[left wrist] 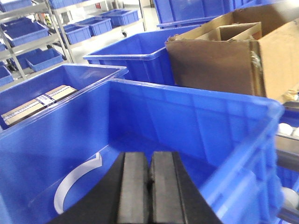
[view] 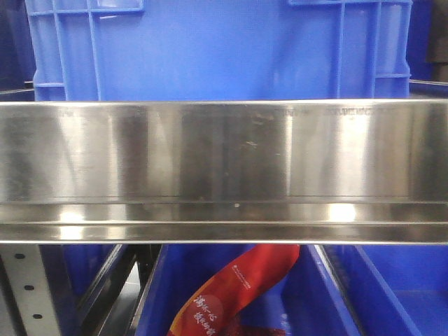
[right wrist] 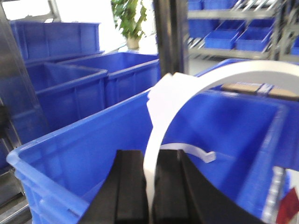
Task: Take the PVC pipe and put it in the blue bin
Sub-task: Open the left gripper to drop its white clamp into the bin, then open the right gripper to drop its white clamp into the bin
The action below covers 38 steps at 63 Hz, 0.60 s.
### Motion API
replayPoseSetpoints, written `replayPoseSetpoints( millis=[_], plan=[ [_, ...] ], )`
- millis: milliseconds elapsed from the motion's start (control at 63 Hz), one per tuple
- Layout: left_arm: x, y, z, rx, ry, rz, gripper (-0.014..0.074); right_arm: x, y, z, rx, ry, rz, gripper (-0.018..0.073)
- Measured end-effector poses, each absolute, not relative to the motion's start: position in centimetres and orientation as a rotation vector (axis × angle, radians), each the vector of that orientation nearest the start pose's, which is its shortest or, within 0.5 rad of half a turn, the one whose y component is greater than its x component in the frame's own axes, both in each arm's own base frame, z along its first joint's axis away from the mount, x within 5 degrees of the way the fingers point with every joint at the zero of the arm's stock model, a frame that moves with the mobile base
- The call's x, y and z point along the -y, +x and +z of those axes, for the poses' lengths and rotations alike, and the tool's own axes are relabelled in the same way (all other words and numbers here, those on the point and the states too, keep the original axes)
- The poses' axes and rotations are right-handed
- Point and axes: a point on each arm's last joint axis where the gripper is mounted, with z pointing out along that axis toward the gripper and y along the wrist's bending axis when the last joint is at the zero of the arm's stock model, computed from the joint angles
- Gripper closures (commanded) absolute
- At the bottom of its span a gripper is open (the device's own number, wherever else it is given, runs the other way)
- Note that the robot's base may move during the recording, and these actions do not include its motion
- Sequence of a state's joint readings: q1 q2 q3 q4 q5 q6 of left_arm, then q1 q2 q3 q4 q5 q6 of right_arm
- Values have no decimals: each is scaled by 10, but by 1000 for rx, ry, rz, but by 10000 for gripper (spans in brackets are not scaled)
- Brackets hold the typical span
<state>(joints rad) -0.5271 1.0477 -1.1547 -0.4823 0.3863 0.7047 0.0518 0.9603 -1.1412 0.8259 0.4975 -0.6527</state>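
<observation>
The room was a storeroom of blue plastic crates and metal racking [right wrist: 233, 28], with a potted plant [right wrist: 128, 16] by a bright window. From the front almost everything was blocked by a brushed steel shelf rail [view: 224, 161] running edge to edge; only a crate wall above it and a red packet [view: 238, 290] below, cut off at the bottom, could be seen.

The right claw [right wrist: 150, 186] was clamped on the pipe [right wrist: 187, 88], a thin white curl of plastic arching up and out of view to the right, above the open blue bin [right wrist: 70, 135]. Its smooth walls left wide room below, where another white curl [right wrist: 191, 151] lay on the floor.

The left claw [left wrist: 150, 186] was clenched, black pads pressed together on nothing, over a bin rim [left wrist: 187, 100] beside a torn cardboard box [left wrist: 215, 65].
</observation>
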Motion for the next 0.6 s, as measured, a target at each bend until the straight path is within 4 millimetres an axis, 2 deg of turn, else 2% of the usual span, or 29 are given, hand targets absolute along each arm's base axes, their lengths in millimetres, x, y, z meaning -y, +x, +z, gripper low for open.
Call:
replayPoseSetpoints(
  millis=[301,476,603],
  plan=[
    [104,150,435,-1518,749,-353,707,-68,238,451,-1660,-304,426,722],
    [96,137,428,-1508,737,-352,707,-76,278,444,-1697,-308,417,718],
    [93,133,425,-1518,721,-357,707,-80,297,434,-1734,-310,418,625]
  ],
)
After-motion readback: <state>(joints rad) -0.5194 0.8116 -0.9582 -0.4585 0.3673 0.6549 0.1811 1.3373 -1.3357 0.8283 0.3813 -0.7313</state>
